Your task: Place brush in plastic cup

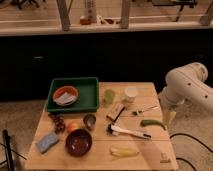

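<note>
Approach step, I judge: claw (169, 118) beside the desk's (156, 149) right edge (grip: cannot tell) must reach the brush (129, 132).

No text can be read; the end effector (169, 118) hangs just beside the table (152, 150)
</note>
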